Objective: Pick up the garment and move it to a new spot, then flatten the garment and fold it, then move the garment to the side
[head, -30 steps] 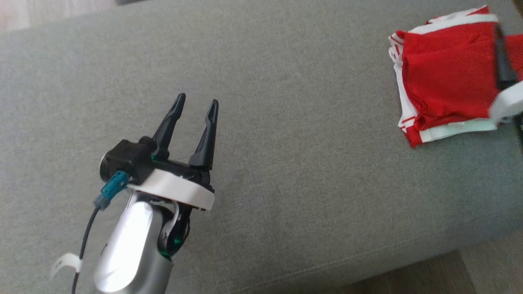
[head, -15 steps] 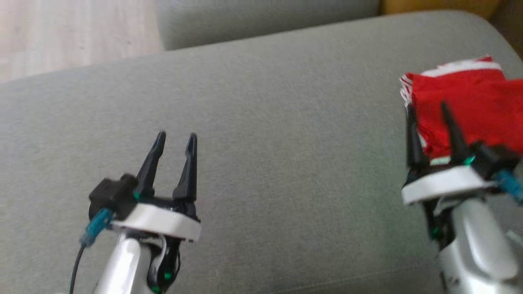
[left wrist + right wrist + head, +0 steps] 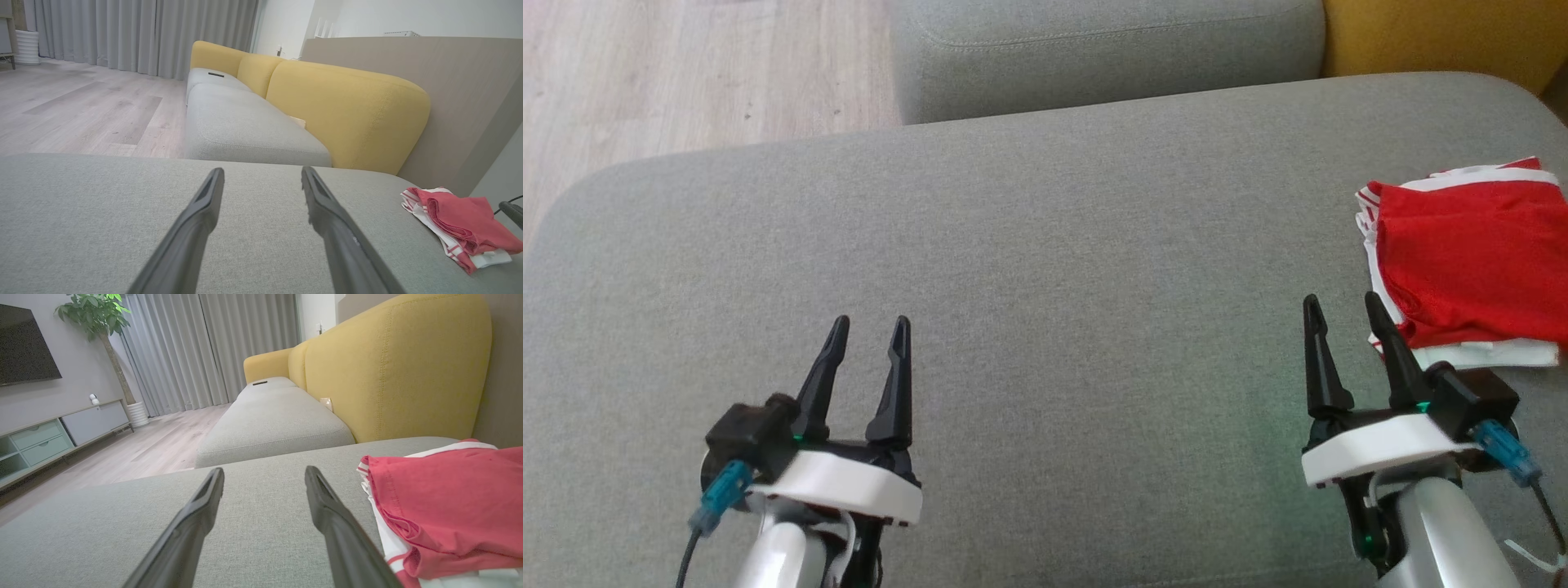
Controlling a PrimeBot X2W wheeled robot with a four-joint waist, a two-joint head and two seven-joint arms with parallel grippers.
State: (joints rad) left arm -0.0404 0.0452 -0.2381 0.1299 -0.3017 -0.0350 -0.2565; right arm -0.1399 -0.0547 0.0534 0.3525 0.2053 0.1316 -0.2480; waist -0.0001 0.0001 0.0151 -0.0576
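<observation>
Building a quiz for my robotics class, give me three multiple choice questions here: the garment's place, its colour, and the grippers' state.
1. In the head view, where on the grey cushion does the garment lie? A) left end B) middle C) right end, near the right gripper
2. The garment is mainly: A) blue B) red, white trim C) black
3. The left gripper and right gripper are: A) both open, empty B) both shut C) both gripping cloth
Answers: C, it sits at the right end; B, red cloth with white bands; A, fingers spread with nothing between.
</observation>
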